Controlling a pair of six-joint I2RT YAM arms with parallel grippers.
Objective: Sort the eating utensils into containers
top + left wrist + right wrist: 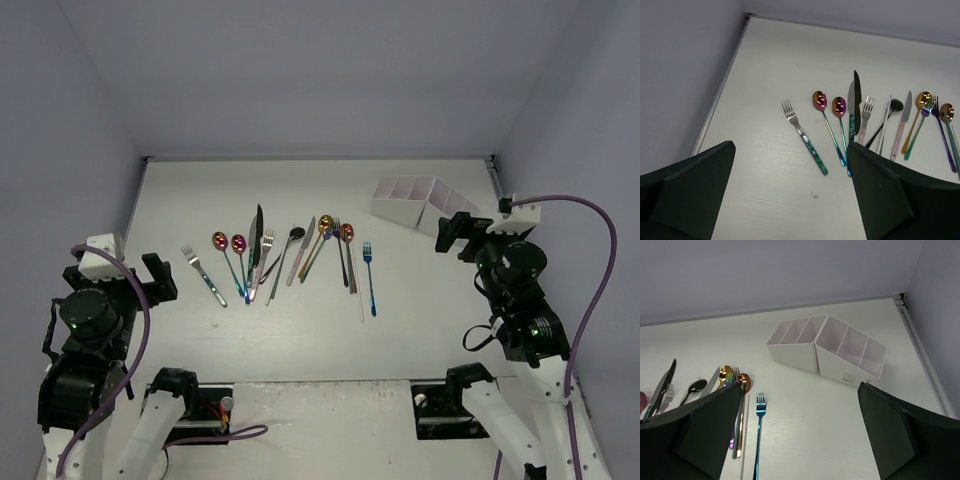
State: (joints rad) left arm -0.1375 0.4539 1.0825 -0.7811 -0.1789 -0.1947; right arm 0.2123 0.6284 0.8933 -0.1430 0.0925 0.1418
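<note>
From above, the eating utensils (258,240) lie in a crowded row on the bench (300,340), well to the left of the containers (396,212), and no compartment holds one yet. The right hand (457,233) hangs just right of the containers, jaws wide and empty. The left hand (160,277), also wide and empty, sits far left of them, beyond the row. The likely trouble is that the right arm brushes the light white boxes on its way out and shoves them askew.

In the left wrist view, the silver fork (805,137) lies alone at the end of the row farthest from the containers and looks an easy pick. Towards the containers, the black knife (856,100) touches its neighbour and handles cross, so a pinch there may lift two pieces or flick one aside.

In the right wrist view, the blue fork (758,435) is the utensil nearest the containers (792,356). A pale thin stick (746,440) just beside it barely shows against the bench. Flat, slick metal may skid away as the fingers close.
</note>
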